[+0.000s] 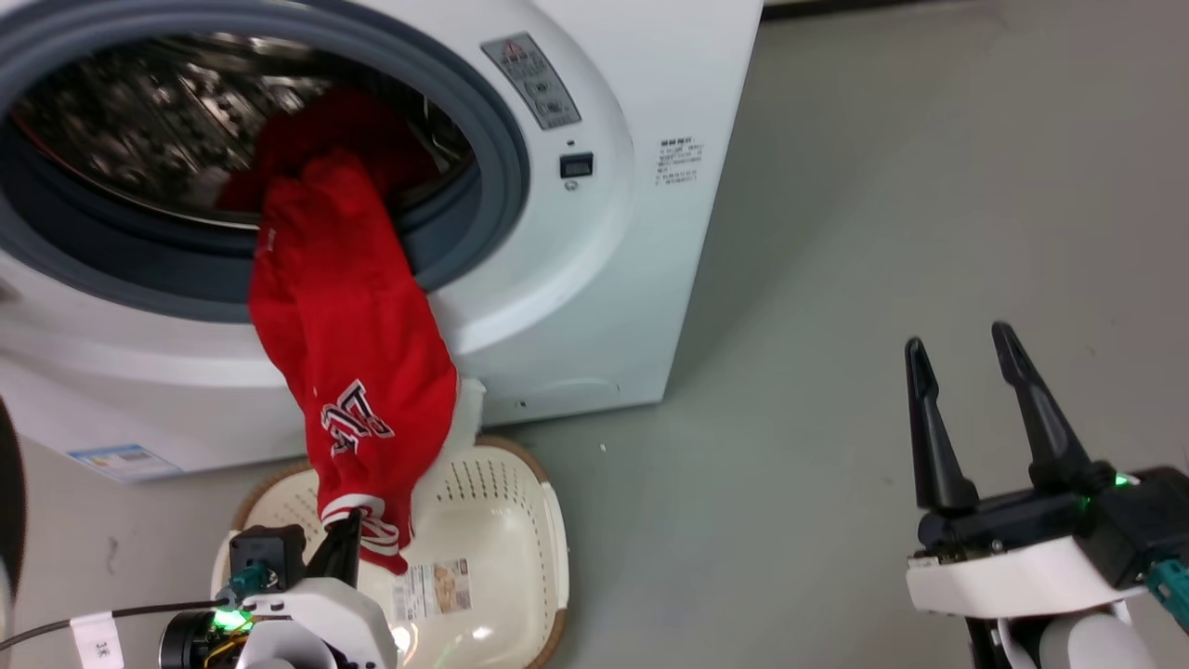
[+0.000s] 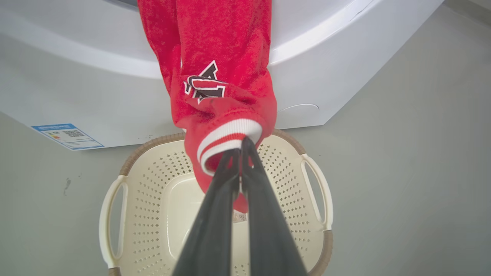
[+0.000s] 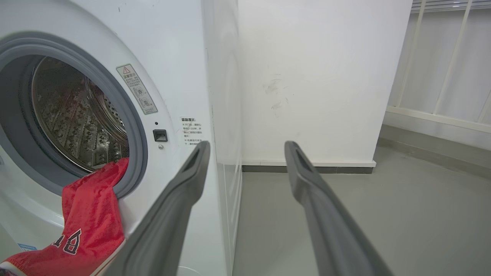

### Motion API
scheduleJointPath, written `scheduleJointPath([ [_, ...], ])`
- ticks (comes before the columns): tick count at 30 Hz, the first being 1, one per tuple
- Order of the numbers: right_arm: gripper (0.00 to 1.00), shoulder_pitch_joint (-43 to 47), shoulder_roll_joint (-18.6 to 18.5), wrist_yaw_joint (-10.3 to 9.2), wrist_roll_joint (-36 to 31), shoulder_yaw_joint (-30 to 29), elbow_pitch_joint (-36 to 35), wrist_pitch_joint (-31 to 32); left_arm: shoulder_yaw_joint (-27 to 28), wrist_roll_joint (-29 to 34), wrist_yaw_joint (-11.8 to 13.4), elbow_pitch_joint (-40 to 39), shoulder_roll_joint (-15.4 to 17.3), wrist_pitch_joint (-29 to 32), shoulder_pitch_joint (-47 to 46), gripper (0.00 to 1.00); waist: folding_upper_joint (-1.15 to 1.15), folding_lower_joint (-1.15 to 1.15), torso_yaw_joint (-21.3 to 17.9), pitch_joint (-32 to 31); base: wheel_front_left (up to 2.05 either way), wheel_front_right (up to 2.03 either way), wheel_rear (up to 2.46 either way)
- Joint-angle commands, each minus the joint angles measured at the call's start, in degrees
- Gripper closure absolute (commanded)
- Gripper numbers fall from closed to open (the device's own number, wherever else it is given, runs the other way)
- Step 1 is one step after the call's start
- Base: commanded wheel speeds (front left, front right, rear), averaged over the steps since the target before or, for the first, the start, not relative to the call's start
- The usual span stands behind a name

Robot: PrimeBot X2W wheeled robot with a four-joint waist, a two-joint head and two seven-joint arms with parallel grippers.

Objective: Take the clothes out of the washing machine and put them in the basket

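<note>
Head view, grey floor (image 1: 882,232), white washing machine (image 1: 641,279)

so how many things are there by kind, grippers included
jersey: 1
washer: 1
basket: 1
grippers: 2 (left gripper shut on jersey, right gripper open)
total: 5

Cloth jersey (image 1: 353,316), glossy washer (image 1: 604,279) w/ steel drum (image 1: 158,111), perf. plastic basket (image 1: 502,520).
</note>
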Motion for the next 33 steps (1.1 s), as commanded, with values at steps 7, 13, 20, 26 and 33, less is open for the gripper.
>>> scheduleJointPath([
  [7,0.0,-5.12,0.01,-0.04,1.41,0.77,-0.99,-0.14,2.65,1.02,-2.75,8.68,-1.56,-0.15,-6.16,1.0,0.0,-0.01,-2.79,9.47,0.0,0.0,0.0],
  [13,0.0,-7.87,0.01,-0.04,2.15,1.22,-1.49,-0.14,3.6,1.4,-4.71,17.95,-2.42,-0.15,-10.95,1.0,0.0,-0.01,-3.79,13.75,0.0,0.0,0.0],
  [20,0.0,-10.79,0.01,-0.04,2.96,1.45,-2.08,-0.14,4.11,0.94,-6.15,27.03,-3.01,-0.14,-16.05,1.0,0.0,-0.01,-4.99,18.21,0.0,0.0,0.0],
  [26,0.0,-12.49,0.01,-0.04,3.47,1.17,-2.68,-0.14,4.35,0.67,-6.37,32.84,-3.22,-0.15,-19.81,1.0,0.0,-0.01,-5.26,21.48,0.0,0.0,0.0],
  [33,0.0,-14.2,0.01,-0.04,3.75,0.83,-3.04,-0.14,3.74,0.8,-6.75,36.21,-3.69,0.11,-23.37,1.0,0.0,-0.01,-5.05,24.38,0.0,0.0,0.0],
])
